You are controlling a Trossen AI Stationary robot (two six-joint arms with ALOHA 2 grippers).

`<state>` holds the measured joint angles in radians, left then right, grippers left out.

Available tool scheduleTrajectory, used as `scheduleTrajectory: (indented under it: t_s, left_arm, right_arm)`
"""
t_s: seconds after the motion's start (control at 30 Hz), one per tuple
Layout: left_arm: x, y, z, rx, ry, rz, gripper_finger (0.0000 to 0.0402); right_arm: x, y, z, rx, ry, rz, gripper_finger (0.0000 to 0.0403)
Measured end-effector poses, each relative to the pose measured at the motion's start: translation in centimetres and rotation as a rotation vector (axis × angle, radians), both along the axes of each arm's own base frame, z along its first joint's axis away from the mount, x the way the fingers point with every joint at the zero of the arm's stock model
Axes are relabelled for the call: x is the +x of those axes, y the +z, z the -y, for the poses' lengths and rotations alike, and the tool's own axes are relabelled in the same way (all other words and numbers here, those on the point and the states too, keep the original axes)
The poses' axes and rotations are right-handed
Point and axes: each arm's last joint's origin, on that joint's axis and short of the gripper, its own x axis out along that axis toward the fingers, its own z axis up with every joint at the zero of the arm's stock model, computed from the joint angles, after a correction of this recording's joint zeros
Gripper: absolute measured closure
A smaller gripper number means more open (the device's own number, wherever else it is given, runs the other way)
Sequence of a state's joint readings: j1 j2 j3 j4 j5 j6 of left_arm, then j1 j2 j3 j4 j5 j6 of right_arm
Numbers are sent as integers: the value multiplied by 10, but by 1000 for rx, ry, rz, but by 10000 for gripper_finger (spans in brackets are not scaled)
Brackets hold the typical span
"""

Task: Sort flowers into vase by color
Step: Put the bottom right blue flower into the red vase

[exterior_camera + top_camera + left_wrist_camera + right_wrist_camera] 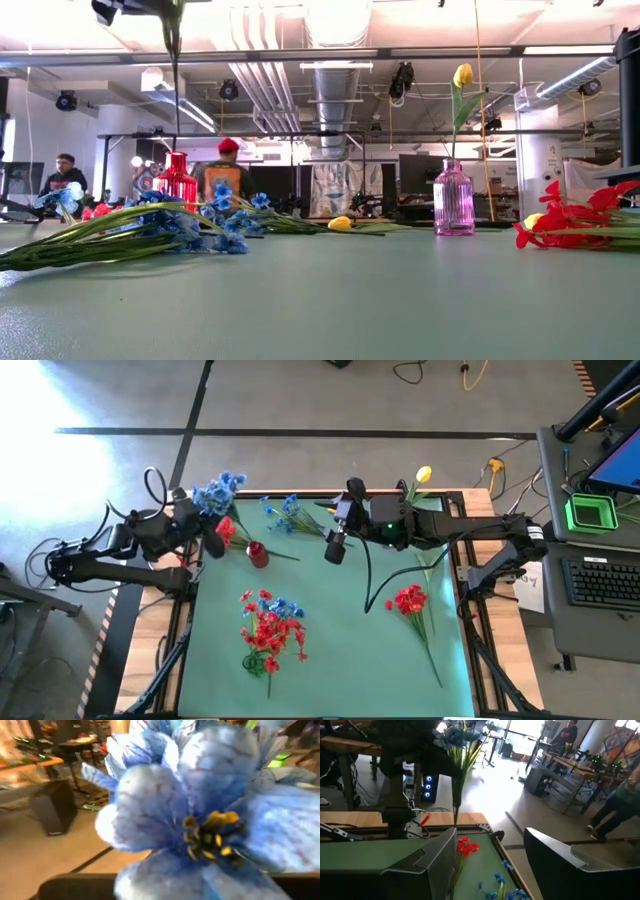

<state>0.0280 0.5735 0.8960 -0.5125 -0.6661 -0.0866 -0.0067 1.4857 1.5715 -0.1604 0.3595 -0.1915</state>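
Observation:
My left gripper (207,540) stands at the mat's far left, shut on a bunch of blue flowers (218,492), whose blooms fill the left wrist view (200,815). The red vase (258,553) stands just right of it, and a red flower (225,530) lies beside that vase. In the low view the bunch's stem tip (177,145) hangs at the red vase's (177,180) mouth; whether it is inside I cannot tell. My right gripper (490,865) hovers open over the mat's middle (335,545), with nothing between its fingers. A yellow flower (462,75) stands in the pink vase (453,200). My left gripper holds the blue bunch by its green stems (456,785), coming roughly level from the table's left. The blooms stand upright above the hold and the stems taper down below it, clear of the mat. The flower itself hides the fingers in the left wrist view.
More blue flowers (290,515) lie at the far middle, a heap of red and blue ones (270,630) at the near middle and a red one (410,602) at the right. Bare green mat (340,670) lies between them. People sit in the room behind (228,170).

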Motion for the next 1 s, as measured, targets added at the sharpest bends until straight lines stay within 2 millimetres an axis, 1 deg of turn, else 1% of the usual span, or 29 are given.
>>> scheduleTrajectory:
  t_s: [0.1, 0.3, 0.47, 0.73, 0.87, 1.0]
  left_arm:
    - [1, -5, 0, -27, 2, 10, 400]
    - [8, -25, 0, -51, 8, -36, 400]
    - [10, -34, 0, -57, 10, -30, 400]
    - [12, -42, 0, -76, 19, -17, 400]
    - [14, -48, 0, -91, 24, -24, 388]
    - [15, -55, 0, -104, 29, -38, 361]
  right_arm:
    - [0, 0, 0, 9, -1, 4, 179]
    - [0, -1, 0, 14, -2, 4, 179]
    - [0, -1, 0, 15, -2, 3, 179]
    - [1, -5, 0, 15, -3, -9, 179]
    - [2, -8, 0, 15, -3, -17, 179]
    - [2, -8, 0, 15, -3, -17, 179]
